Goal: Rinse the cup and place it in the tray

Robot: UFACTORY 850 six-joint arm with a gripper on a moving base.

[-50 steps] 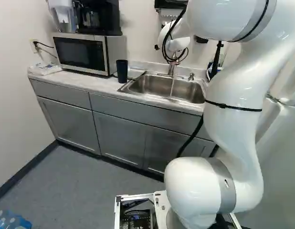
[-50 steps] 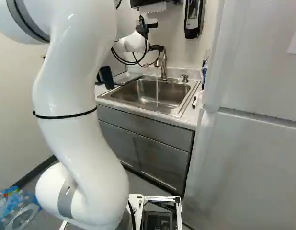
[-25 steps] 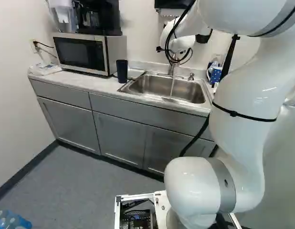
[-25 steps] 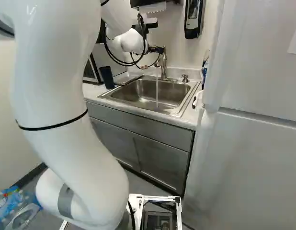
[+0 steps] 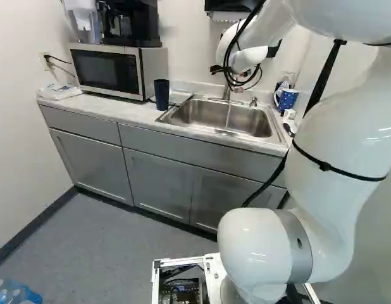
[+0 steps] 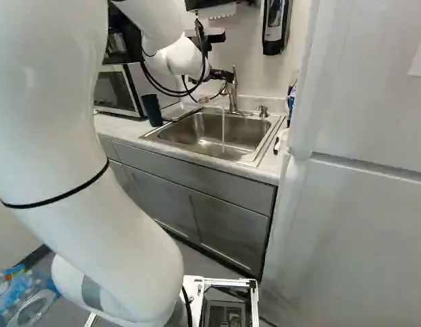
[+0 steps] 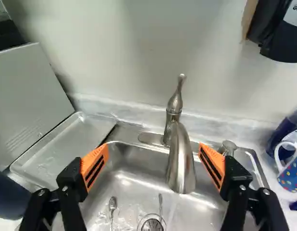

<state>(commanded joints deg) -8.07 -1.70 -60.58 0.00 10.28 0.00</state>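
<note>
Wrist view: gripper spread wide at the running tap, dark cup waiting off to one side

The gripper (image 7: pixel 153 145) holds nothing; its orange pads (image 7: pixel 93 159) stand well apart, with the faucet (image 7: pixel 181 163) ahead, seen between them. Water (image 6: pixel 223 129) falls into the sink (image 7: pixel 139 185). Outside the finger on the microwave (image 7: pixel 30 96) side, the dark cup (image 7: pixel 9 197) stands upright on the counter, near the tray (image 7: pixel 67 144). A spotted mug (image 7: pixel 291 173) lies beyond the other finger.

The step in hand looks to be working the tap, with rinsing and placing to come. After the tap, best to back clear of the spout before swinging sideways, then straddle the cup with both fingers level and close gently around its wall; one finger landing first could tip it. Under the stream, tilt it slowly, and expect wet sides to slip.
</note>
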